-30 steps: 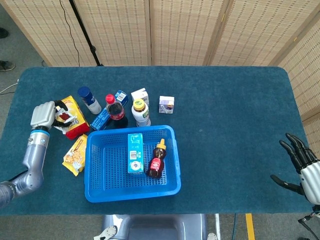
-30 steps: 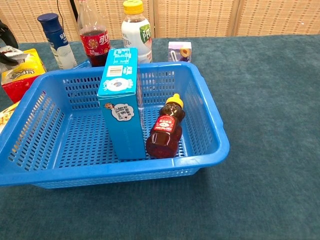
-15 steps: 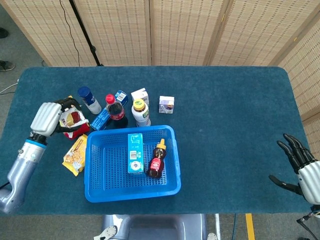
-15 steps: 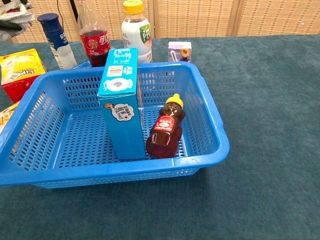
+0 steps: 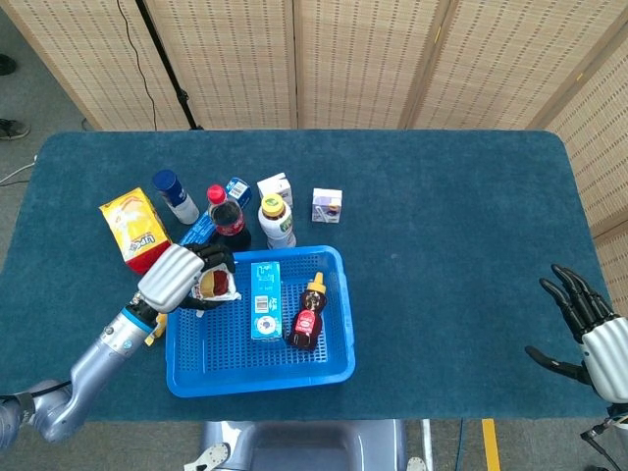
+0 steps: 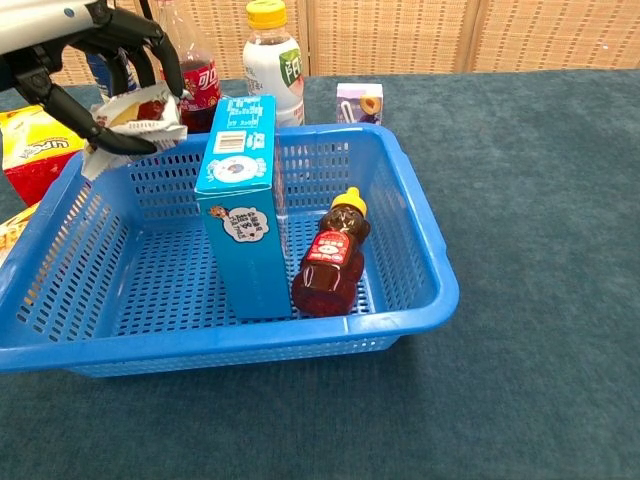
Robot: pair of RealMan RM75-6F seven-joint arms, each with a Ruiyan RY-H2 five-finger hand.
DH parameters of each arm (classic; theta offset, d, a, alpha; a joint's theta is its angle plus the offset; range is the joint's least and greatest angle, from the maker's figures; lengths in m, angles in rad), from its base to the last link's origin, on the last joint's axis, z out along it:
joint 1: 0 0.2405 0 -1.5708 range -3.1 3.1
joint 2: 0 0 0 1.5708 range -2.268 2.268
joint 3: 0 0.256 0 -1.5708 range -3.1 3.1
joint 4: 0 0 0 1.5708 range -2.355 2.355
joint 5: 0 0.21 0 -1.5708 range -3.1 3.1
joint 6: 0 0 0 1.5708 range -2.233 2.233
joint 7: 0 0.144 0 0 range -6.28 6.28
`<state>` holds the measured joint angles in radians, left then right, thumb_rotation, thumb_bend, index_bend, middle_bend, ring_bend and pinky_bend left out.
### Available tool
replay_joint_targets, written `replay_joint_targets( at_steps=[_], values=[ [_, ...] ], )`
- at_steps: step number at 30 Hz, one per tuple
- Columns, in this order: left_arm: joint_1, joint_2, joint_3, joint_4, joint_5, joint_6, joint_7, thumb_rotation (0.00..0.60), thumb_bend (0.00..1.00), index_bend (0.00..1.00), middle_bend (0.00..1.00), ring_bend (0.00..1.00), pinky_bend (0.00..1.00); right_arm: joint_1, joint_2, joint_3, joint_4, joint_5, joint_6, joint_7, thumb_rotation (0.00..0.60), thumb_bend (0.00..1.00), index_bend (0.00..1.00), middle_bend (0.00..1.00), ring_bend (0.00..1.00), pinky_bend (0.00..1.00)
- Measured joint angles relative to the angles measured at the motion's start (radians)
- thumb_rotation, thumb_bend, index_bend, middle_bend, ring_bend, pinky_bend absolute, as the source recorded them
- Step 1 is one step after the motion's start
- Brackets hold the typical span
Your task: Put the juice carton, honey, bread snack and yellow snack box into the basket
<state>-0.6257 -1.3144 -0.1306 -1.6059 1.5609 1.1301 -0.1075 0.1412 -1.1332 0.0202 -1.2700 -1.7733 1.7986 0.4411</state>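
My left hand [image 5: 175,277] grips the crinkled bread snack packet [image 5: 217,285] and holds it over the left side of the blue basket [image 5: 345,316]. In the chest view the same left hand [image 6: 70,38] holds the bread snack packet [image 6: 135,117] above the blue basket's [image 6: 432,262] far left corner. The blue juice carton [image 5: 265,299] [image 6: 240,205] stands inside the basket, and the honey bottle [image 5: 308,316] [image 6: 332,262] leans beside it. The yellow snack box [image 5: 134,230] [image 6: 32,150] sits on the table left of the basket. My right hand [image 5: 589,329] hangs open at the far right.
Behind the basket stand a cola bottle [image 5: 226,216], a white bottle with a yellow cap [image 5: 278,221], a blue-capped bottle [image 5: 175,196], two small cartons [image 5: 327,204] [image 5: 276,186] and a blue box [image 5: 199,232]. A yellow snack bag [image 5: 149,314] lies partly under my left arm.
My left hand has carried the bread snack from beside the yellow box, at the far left, rightwards to above the basket. The yellow box now shows fully. The right hand has barely moved.
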Motion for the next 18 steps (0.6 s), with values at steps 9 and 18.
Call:
replay_joint_targets(
  at_steps=[9,18],
  values=[
    [-0.014,-0.064,0.015,0.08,-0.054,-0.047,0.059,0.6,0.21,0.35,0.24,0.2,0.37,-0.003,0.005,0.0,-0.002,0.0,0.005,0.015,0.6,0.03,0.03,0.0,0.07,0.22],
    [-0.025,-0.044,0.036,0.062,-0.084,-0.116,0.035,0.6,0.1,0.0,0.0,0.0,0.0,-0.003,0.006,0.003,-0.005,0.006,-0.001,0.017,0.6,0.04,0.03,0.0,0.08,0.22]
  ],
)
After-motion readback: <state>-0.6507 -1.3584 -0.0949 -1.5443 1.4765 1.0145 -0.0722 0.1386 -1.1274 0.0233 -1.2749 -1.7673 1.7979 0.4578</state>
